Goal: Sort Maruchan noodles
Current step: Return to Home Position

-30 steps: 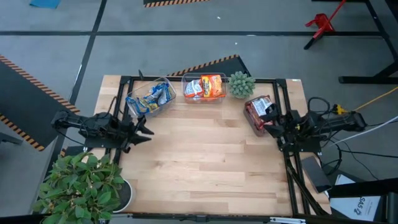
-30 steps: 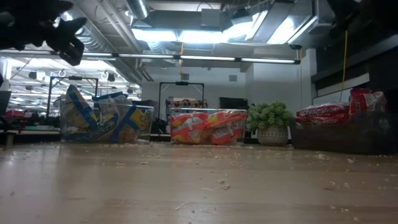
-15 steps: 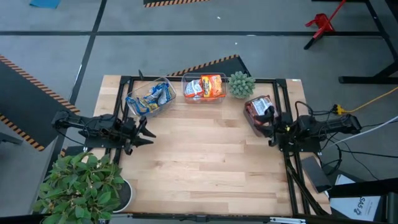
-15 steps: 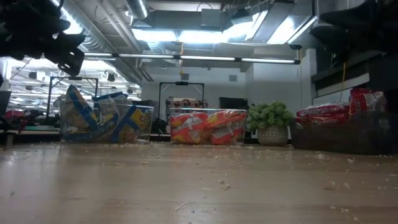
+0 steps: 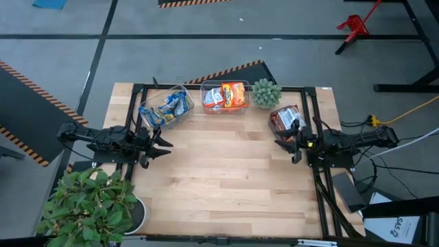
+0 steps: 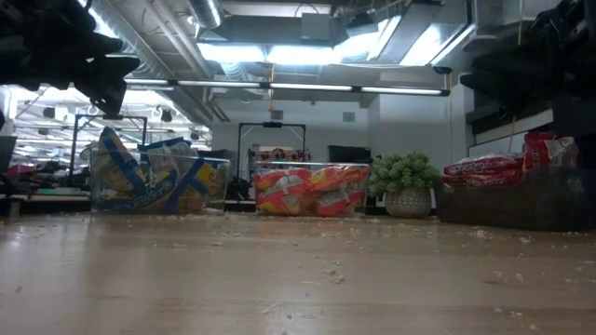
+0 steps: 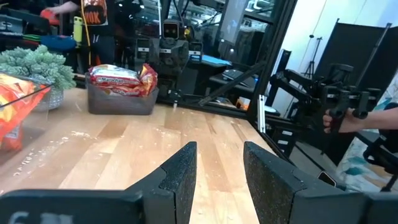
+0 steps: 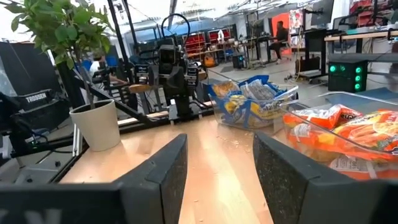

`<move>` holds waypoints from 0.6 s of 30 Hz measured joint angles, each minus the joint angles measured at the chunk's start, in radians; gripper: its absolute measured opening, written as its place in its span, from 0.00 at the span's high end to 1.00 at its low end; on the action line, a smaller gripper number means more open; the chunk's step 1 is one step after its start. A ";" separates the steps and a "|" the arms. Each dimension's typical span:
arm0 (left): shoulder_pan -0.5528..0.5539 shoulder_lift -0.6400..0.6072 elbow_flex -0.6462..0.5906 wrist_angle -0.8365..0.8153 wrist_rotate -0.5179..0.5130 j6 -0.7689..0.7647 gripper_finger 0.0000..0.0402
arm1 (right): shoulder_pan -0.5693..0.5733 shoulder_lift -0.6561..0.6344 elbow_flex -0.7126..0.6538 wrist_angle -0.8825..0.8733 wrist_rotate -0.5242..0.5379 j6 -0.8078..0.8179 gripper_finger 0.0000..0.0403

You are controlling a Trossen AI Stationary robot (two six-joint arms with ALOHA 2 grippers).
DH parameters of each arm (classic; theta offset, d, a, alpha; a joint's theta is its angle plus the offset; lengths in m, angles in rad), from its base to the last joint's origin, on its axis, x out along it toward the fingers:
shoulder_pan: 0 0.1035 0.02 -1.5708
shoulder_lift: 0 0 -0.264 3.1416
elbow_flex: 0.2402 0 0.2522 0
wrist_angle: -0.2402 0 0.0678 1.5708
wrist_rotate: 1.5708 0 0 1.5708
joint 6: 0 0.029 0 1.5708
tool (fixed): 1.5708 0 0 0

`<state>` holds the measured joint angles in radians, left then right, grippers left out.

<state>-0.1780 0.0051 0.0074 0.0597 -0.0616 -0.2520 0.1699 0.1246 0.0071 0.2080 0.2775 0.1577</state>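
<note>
"Black fingers first: how do yours stand?"

"My left gripper (image 5: 160, 144) hangs partly open and empty at the table's (image 5: 226, 178) left edge; my right gripper (image 5: 287, 143) the same at the right edge."

"And the noodles (image 6: 307, 191)?"

"All in bins (image 6: 363, 177) along the far side: yellow-and-blue packets (image 5: 167, 110) just beyond my left, red packets (image 5: 281, 118) beside my right, orange packets (image 5: 226, 96) between. None lies on the wood, so I'd judge both arms need only draw back."
</note>
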 joint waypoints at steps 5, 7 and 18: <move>0.000 0.000 0.000 0.000 0.000 0.000 0.68 | 0.000 0.000 0.000 -0.003 -0.008 0.000 0.58; 0.000 0.000 0.000 0.000 0.000 0.000 0.68 | 0.000 0.000 0.000 -0.003 -0.008 0.000 0.58; 0.000 0.000 0.000 0.000 0.000 0.000 0.68 | 0.000 0.000 0.000 -0.002 -0.008 0.001 0.58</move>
<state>-0.1780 0.0051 0.0074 0.0599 -0.0618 -0.2520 0.1699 0.1246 0.0071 0.2058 0.2693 0.1589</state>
